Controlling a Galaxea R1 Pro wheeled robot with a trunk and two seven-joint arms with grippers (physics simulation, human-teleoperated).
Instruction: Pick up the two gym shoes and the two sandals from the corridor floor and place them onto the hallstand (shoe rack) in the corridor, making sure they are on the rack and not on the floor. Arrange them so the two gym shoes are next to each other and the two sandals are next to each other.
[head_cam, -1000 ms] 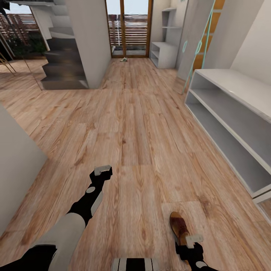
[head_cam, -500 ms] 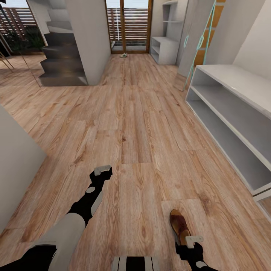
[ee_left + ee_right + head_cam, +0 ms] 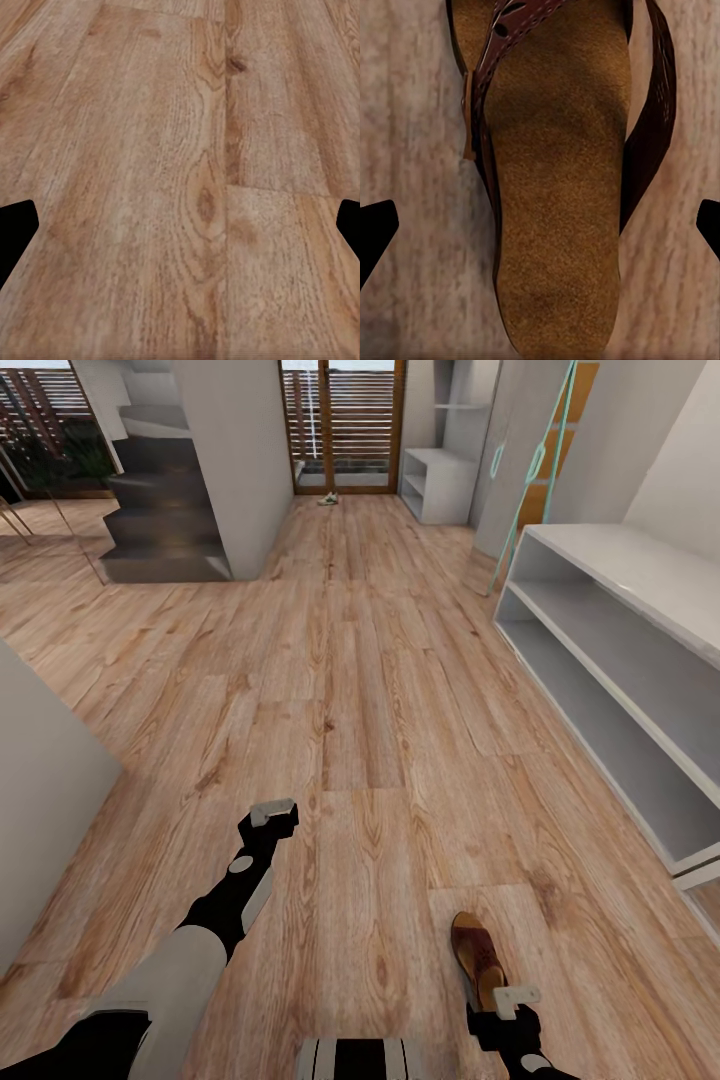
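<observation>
One brown sandal (image 3: 476, 954) lies on the wood-plank corridor floor (image 3: 370, 690) at the lower right. My right gripper (image 3: 510, 1000) hovers over its near end, open. In the right wrist view the sandal's dark insole (image 3: 559, 187) lies lengthwise between the two black fingertips (image 3: 376, 232), which stand well apart from it. My left gripper (image 3: 272, 815) hangs open over bare planks, with nothing between its fingertips (image 3: 15, 229). A small white gym shoe (image 3: 328, 500) lies far down the corridor by the glass door. The hallstand (image 3: 640, 565), with its two long open shelves, runs along the right.
A narrower white shelf unit (image 3: 440, 480) stands at the far right beside the door. Grey stairs (image 3: 160, 510) and a pillar (image 3: 240, 460) rise at the far left. A grey wall (image 3: 40, 800) closes in at the near left. Bare planks stretch between me and the hallstand.
The whole picture has shifted a little, so the camera moved: far things sit higher in view. Both grippers and the sandal keep their places relative to me.
</observation>
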